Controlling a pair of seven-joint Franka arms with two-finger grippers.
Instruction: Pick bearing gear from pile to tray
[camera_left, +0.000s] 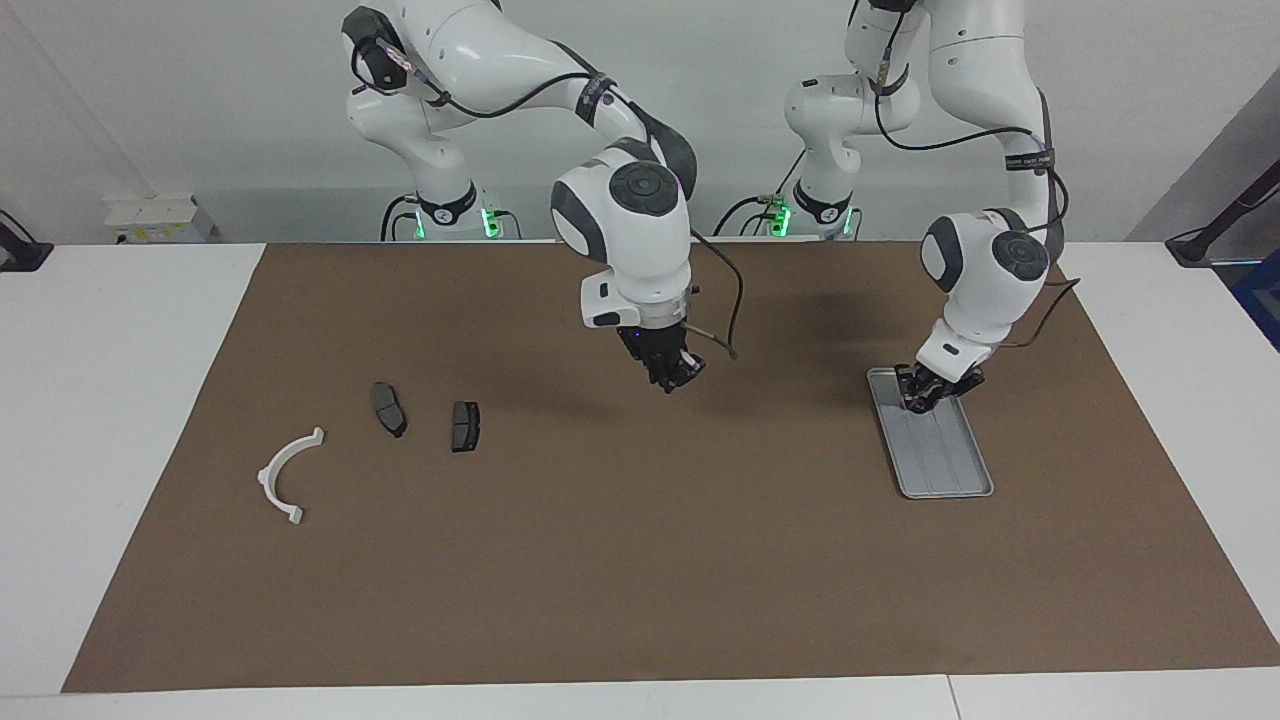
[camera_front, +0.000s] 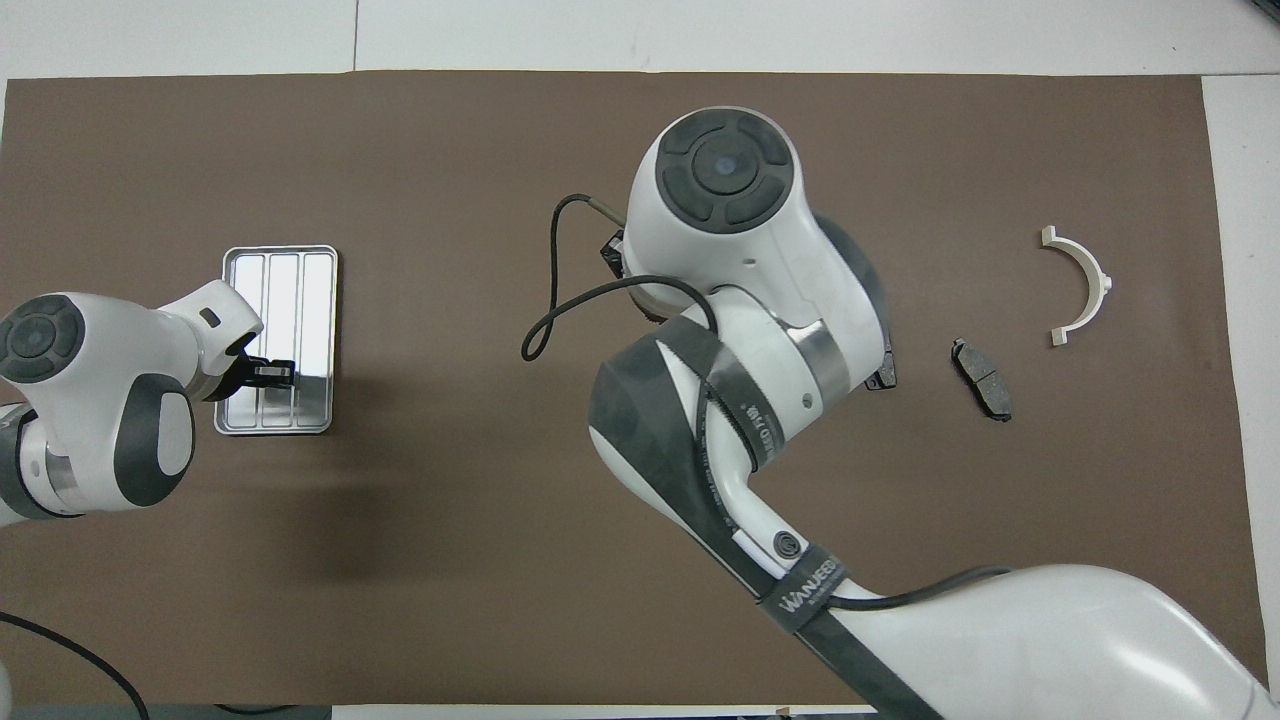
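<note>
The white plastic arc (camera_left: 287, 474) is the part lying farthest from the robots, out at the right arm's end of the tabletop (camera_left: 130, 420), sitting on the brown mat (camera_left: 640, 560). A bit nearer the robots are the two dark grey pads (camera_left: 388, 408) and (camera_left: 465, 426), side by side but not touching. That's all I can make out of the pile; no small black round pieces show anywhere.

The right tool (camera_left: 672, 378) hangs in the air over bare mat around the middle, well apart from the pads and the arc. Can't tell if it's spread or pressed together, or if it's carrying anything.

The tray (camera_left: 950, 470) is over at the left arm's end of the mat. The left tool (camera_left: 925, 392) is down at the tray's end nearest the robots, tips right at the base. Can't tell whether it's spread or pinching something either. The rest of the tray looks bare.
</note>
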